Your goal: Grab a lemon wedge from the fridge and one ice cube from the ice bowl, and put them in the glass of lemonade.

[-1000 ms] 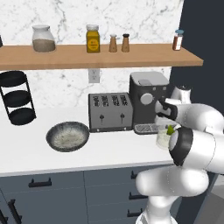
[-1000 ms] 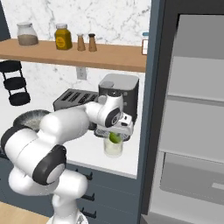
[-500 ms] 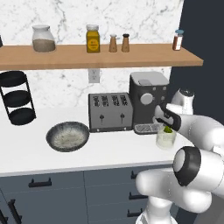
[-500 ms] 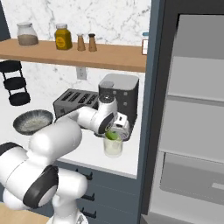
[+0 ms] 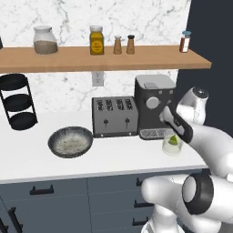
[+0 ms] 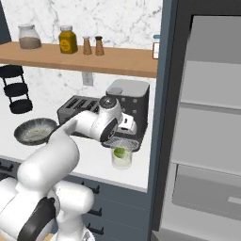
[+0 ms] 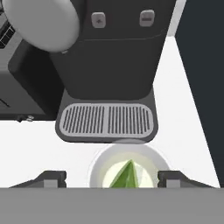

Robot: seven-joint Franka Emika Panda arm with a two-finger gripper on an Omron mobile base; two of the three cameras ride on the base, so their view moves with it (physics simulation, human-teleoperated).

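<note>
The glass of lemonade (image 7: 131, 154) stands on the counter in front of the coffee machine, and the yellow-green lemon wedge (image 7: 127, 176) lies inside it. My gripper (image 7: 113, 179) hovers just above the glass, open, its fingertips (image 7: 175, 178) spread wide to either side and touching nothing. From the base, the gripper (image 6: 121, 142) hangs over the glass (image 6: 121, 160) with the lemon wedge (image 6: 120, 152) in it. The ice bowl (image 5: 70, 142) sits at the counter's left, well away from the glass (image 5: 172, 145). At the right, the fridge (image 6: 207, 117) stands open.
A black coffee machine (image 5: 154, 105) stands right behind the glass, with a toaster (image 5: 114, 116) to its left. A black three-tier rack (image 5: 16, 101) is at the far left. A wooden shelf (image 5: 104, 58) with jars runs overhead. The counter's front edge is close to the glass.
The gripper has gone from shut to open above the glass. The lemon wedge it held now lies in the lemonade.
</note>
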